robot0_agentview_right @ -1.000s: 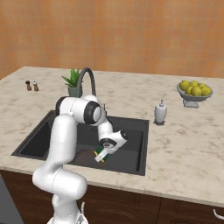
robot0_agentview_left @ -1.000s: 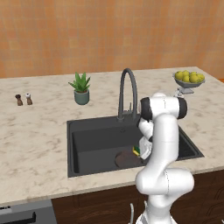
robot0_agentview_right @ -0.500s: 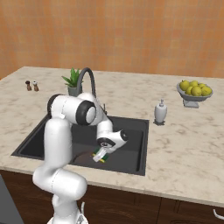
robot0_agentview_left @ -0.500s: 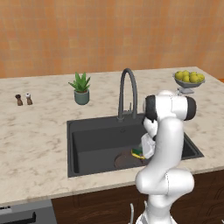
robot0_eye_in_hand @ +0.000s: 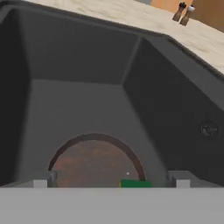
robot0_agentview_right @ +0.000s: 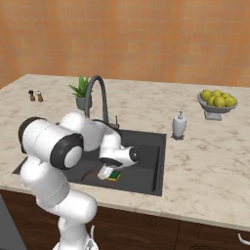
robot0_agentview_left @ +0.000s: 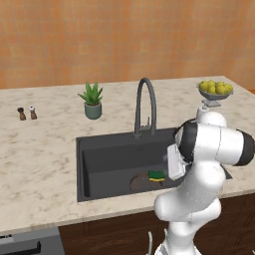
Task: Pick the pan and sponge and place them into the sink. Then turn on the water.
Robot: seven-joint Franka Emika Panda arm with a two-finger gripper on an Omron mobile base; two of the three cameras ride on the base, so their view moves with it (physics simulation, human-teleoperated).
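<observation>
Both items are down: the pan (robot0_eye_in_hand: 94, 159) lies on the floor of the sink (robot0_agentview_left: 104, 159), lower centre of the hand view, and the sponge (robot0_agentview_left: 156, 175) sits on it at its edge. The end effector (robot0_agentview_right: 106, 172) hangs just above with jaws spread wide, holding nothing. No water runs from the faucet (robot0_agentview_left: 145, 107), so that step remains.

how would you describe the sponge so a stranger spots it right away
Find the dark sink set in the marble counter, below the arched faucet. On its floor lies a round brown pan; the sponge sits at its edge, a small yellow block with a green top, the brightest thing in the basin.
</observation>
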